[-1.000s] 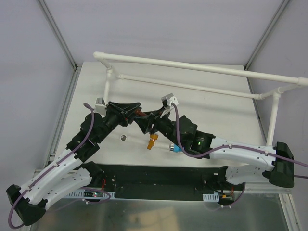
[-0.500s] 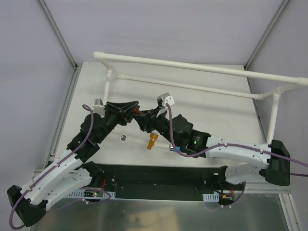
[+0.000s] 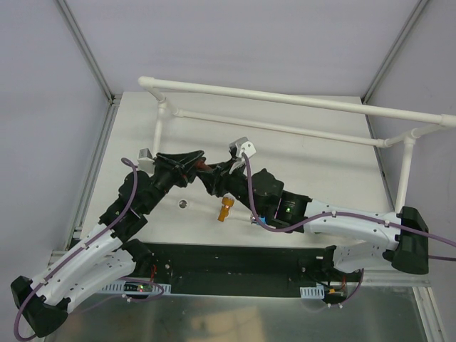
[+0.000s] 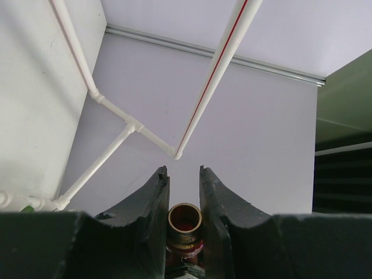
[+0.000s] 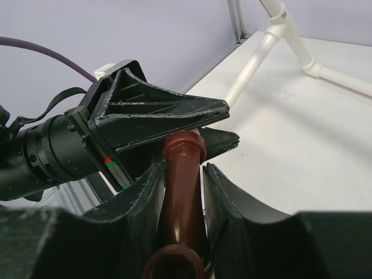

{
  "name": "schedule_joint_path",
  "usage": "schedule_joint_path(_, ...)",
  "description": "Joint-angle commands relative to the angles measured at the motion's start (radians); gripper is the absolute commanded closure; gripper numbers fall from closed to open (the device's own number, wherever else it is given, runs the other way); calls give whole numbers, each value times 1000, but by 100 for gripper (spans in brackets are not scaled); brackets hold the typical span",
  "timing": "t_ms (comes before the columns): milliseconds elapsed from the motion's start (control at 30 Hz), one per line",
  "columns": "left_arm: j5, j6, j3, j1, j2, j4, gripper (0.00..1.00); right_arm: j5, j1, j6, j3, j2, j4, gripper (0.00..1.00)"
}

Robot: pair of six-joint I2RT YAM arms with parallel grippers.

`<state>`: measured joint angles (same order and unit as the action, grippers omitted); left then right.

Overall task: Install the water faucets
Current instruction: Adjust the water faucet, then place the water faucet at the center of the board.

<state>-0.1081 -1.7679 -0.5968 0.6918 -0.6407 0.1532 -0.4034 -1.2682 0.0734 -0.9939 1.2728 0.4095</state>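
Observation:
Above the table's left-middle, a brown faucet [image 3: 204,168] hangs between my two grippers. The left gripper [image 3: 189,164] is shut on its brass threaded end [image 4: 185,220], whose opening faces the left wrist camera, and the jaws press both sides. The right gripper [image 3: 216,178] is shut on the brown spout [image 5: 183,192], which runs up between its fingers toward the left gripper's fingers [image 5: 157,113]. An orange faucet [image 3: 226,209] is fitted on a white pipe below them. A blue faucet [image 3: 258,219] peeks out from under the right arm.
The white PVC pipe frame [image 3: 285,96] spans the table's back, with legs at left and right [image 4: 218,64] [image 5: 256,64]. A small silver ring [image 3: 183,204] is set in the white pipe near the left arm. A black strip [image 3: 228,260] runs along the front edge.
The right gripper has shifted slightly left toward the left gripper and closed on the brown faucet's spout. The left gripper has kept its hold.

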Motion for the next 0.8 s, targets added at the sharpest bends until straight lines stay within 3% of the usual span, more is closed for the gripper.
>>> schedule_joint_path(0, 107, -27, 6, 18, 4, 60, 100, 17, 3, -4, -60, -1, 62, 100)
schedule_joint_path(133, 131, -18, -1, 17, 1, 62, 73, -15, 3, -1, -69, 0, 5, 100)
schedule_joint_path(367, 143, -11, -9, 18, -11, 72, 50, 4, 7, 14, -66, -15, -38, 100)
schedule_joint_path(767, 148, 5, -17, 18, -17, 86, 47, 38, 7, 75, 40, -86, -96, 100)
